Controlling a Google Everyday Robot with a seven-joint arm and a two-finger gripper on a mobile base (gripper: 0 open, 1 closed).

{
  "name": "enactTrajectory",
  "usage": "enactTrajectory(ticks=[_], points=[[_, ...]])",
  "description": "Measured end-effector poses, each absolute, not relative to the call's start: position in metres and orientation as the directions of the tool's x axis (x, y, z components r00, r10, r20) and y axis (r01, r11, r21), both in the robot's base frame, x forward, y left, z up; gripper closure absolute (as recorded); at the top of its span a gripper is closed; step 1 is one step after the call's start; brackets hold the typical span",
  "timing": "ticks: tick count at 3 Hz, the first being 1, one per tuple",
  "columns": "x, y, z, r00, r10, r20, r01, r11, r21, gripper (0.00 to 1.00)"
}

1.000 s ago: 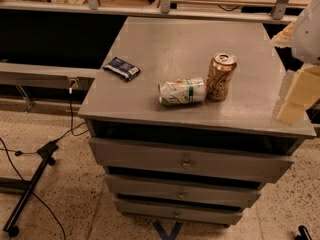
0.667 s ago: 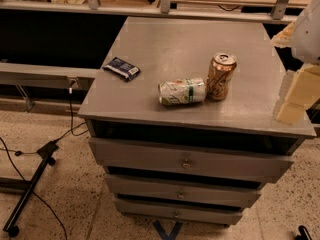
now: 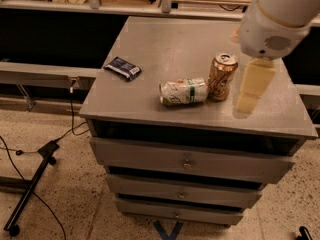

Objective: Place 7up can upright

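The 7up can (image 3: 183,92), white-silver with green markings and a little dented, lies on its side near the front of the grey cabinet top (image 3: 165,39). Its right end touches or nearly touches an upright gold-orange can (image 3: 221,76). My gripper (image 3: 251,91), cream-coloured under the white arm (image 3: 272,19), hangs just to the right of the gold-orange can, above the cabinet top. It holds nothing that I can see and is apart from the 7up can.
A dark blue packet (image 3: 123,68) lies on the left part of the top. Three drawers (image 3: 186,161) are below. A black stand leg (image 3: 30,189) and cables lie on the speckled floor at left. A shelf (image 3: 100,1) runs behind.
My arm and gripper have moved left, from the cabinet's right edge to just beside the gold-orange can. The cans and packet have not moved.
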State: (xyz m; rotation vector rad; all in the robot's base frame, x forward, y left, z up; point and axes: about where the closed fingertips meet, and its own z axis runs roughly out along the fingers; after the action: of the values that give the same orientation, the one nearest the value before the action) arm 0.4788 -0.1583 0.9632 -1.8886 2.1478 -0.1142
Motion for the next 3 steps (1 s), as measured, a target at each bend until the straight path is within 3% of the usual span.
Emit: enactTrajectory(ticks=[3], points=[[0.573, -0.083, 0.906, -0.011, -0.999, -0.037, -0.979, 0.018, -0.205, 0.00]])
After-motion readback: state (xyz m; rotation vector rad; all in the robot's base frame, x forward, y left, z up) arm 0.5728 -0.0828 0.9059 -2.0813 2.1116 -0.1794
